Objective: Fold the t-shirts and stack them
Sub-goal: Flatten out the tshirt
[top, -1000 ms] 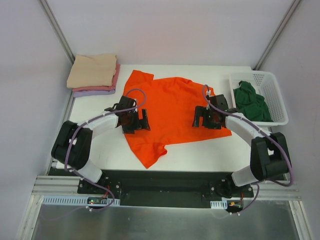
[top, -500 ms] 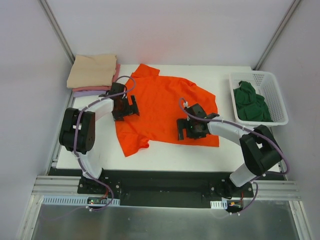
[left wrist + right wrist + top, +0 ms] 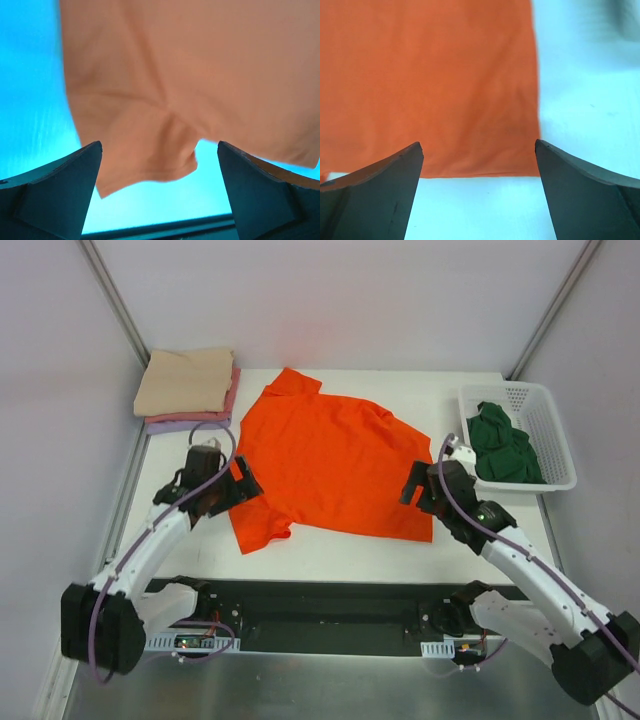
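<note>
orange t-shirt [image 3: 335, 465] lengthwise left-right, hem right

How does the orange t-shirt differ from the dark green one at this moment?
The orange t-shirt lies spread almost flat on the table, while the dark green t-shirt sits bunched up inside the white basket. Spread out, the orange one covers far more area than the crumpled green one. Both are plain cloth and not yet folded.

High, wide overhead view; two close downward wrist views (all three sharing the orange t-shirt [image 3: 330, 465])
</note>
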Robot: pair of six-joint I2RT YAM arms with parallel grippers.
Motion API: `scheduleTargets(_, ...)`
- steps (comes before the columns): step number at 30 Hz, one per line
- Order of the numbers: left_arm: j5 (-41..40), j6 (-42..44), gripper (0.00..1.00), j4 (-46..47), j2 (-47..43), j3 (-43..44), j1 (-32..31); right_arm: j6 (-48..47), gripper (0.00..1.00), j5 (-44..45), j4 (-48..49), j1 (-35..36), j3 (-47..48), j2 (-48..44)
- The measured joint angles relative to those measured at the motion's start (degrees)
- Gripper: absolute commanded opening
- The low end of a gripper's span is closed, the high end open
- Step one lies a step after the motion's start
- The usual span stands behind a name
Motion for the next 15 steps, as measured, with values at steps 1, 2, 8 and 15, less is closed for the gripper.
scheduleTargets(1,0.2,-1.0,0.98,-0.4,-2.7,-2.6,-0.2,0.5,0.96,0.9,-0.4,-0.6,-1.5,-1.7)
scheduleTargets(2,1.0,-2.2,0.96,-0.7,-5.6,-6.1,-0.2,1.2,0.96,1.8,-0.9,-1.2,-3.4,-3.7)
scheduleTargets(8,3.1,-7.2,0.72,-4.5,-14.3,-19.5,-1.1,4.5,0.96,3.5,-3.7,-1.6,-13.3,-11.3)
scheduleTargets(15,3.8,-8.8,0.44,-3.7,-17.4,-22.5,-1.8,6.8,0.96,5.4,-3.6,-1.6,-19.4,-19.3)
